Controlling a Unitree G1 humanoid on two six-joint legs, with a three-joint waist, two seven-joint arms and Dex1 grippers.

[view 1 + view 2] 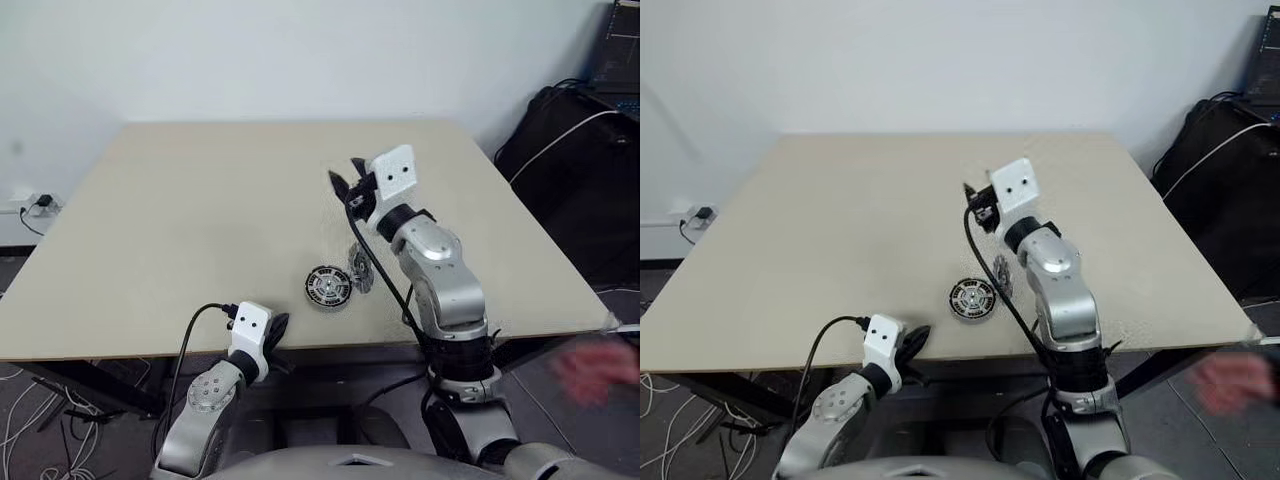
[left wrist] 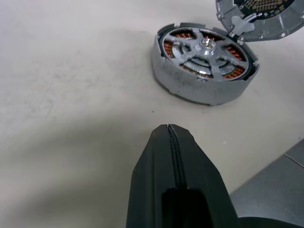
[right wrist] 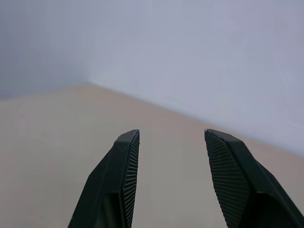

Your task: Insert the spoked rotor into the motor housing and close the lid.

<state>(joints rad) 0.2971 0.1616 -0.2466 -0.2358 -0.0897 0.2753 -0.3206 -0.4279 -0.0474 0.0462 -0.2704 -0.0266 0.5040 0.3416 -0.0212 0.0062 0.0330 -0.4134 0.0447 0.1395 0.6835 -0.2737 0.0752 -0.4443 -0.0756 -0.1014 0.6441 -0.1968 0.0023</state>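
Rotor appears seated: in the left wrist view the spoked rotor (image 2: 205, 50) lies inside the motor housing (image 2: 202, 85), silver arms running from a central hub over the ring of copper-brown windings, rim about flush with the housing's dark edge. So the insert step looks done and closing the lid is the step in hand. The lid (image 2: 259, 19) stands tilted just beside the housing, leaning at or against its rim on the side toward the table's right edge; its inner face shows, grey-silver with a ring of small segments near the edge. Whether it is hinged to the housing or only propped there, I cannot tell. From the head views the housing (image 1: 328, 287) sits on the table (image 1: 200, 220) near the front edge, roughly midway along it, with the lid (image 1: 360, 270) touching its right side. Right gripper (image 1: 343, 187) is raised well above the table and away from the parts, fingers apart with nothing between them; the right wrist view looks over bare tabletop to the wall. Left gripper (image 1: 277, 330) rests low at the front edge, near the housing, fingers pressed together and empty. Next move, by my reading: bring a gripper down to the lid, tip it flat over the rotor, press it home squarely. A person's hand (image 1: 592, 368) shows blurred past the front right corner.
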